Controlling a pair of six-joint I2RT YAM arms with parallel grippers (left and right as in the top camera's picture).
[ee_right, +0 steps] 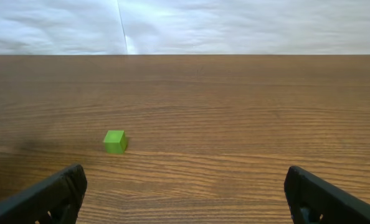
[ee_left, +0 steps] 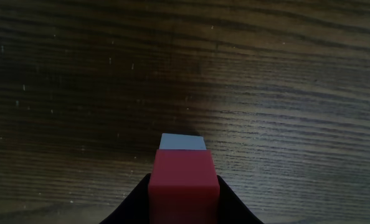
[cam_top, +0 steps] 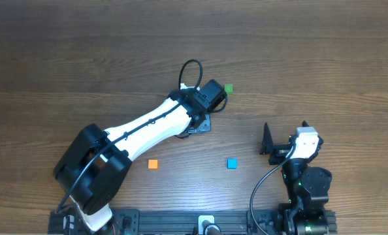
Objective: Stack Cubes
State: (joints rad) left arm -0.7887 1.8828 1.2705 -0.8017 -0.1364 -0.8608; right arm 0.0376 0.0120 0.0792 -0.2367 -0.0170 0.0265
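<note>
Presently, the left gripper (ee_left: 184,198) is closed on a red cube (ee_left: 184,177), one dark finger pressed to each side face. Directly beyond the red cube a pale grey-blue cube (ee_left: 184,142) shows one face; whether the two touch cannot be determined. In the top view the left arm reaches out to about the middle of the table (cam_top: 324,52). A green cube (cam_top: 228,88) lies just beside that gripper, on its side toward the far edge and apart from it. The right gripper (ee_right: 185,177) stands with its fingers spread wide, near the table's near edge on the right. An orange cube (cam_top: 153,164) and a blue cube (cam_top: 232,163) lie well apart from each other, close to the near edge, between the two arms.
</note>
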